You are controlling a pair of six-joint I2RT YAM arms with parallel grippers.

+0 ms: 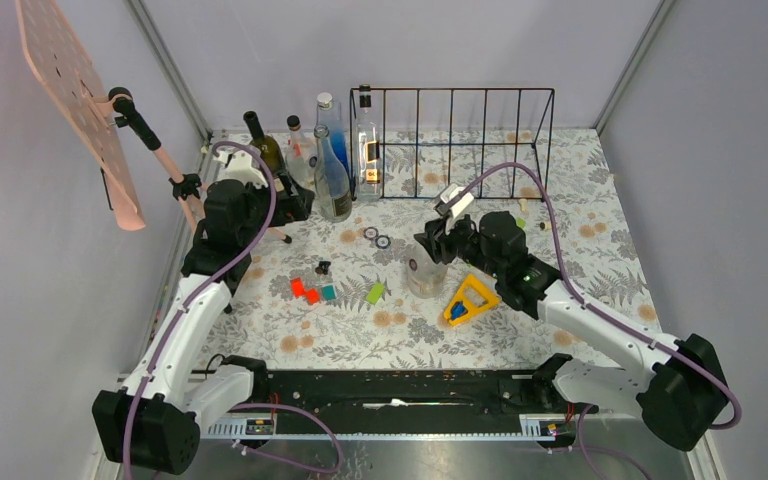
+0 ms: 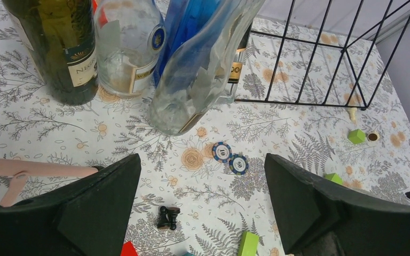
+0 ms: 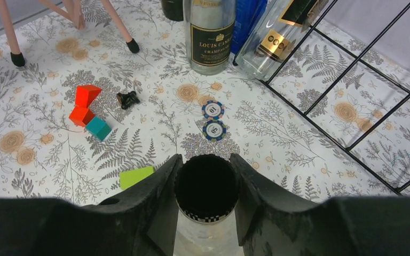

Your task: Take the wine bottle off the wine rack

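Note:
The black wire wine rack (image 1: 470,140) stands at the back of the table, also in the left wrist view (image 2: 325,58) and the right wrist view (image 3: 352,101). A clear bottle with a gold label (image 1: 366,150) stands in its leftmost bay. In front of the rack a clear wine bottle (image 1: 426,272) with a black cap (image 3: 205,186) stands upright on the table. My right gripper (image 1: 432,246) (image 3: 205,160) is opening around its neck. My left gripper (image 1: 288,198) (image 2: 203,162) hangs open near the bottles at the back left, holding nothing.
A dark green bottle (image 1: 263,150), a clear one (image 1: 300,158), a blue one (image 1: 334,128) and a champagne bottle (image 1: 332,182) cluster left of the rack. Poker chips (image 1: 377,237), coloured blocks (image 1: 310,290), a chess piece (image 2: 168,217), a yellow triangle (image 1: 470,298) and a pink stand (image 1: 175,180) lie around.

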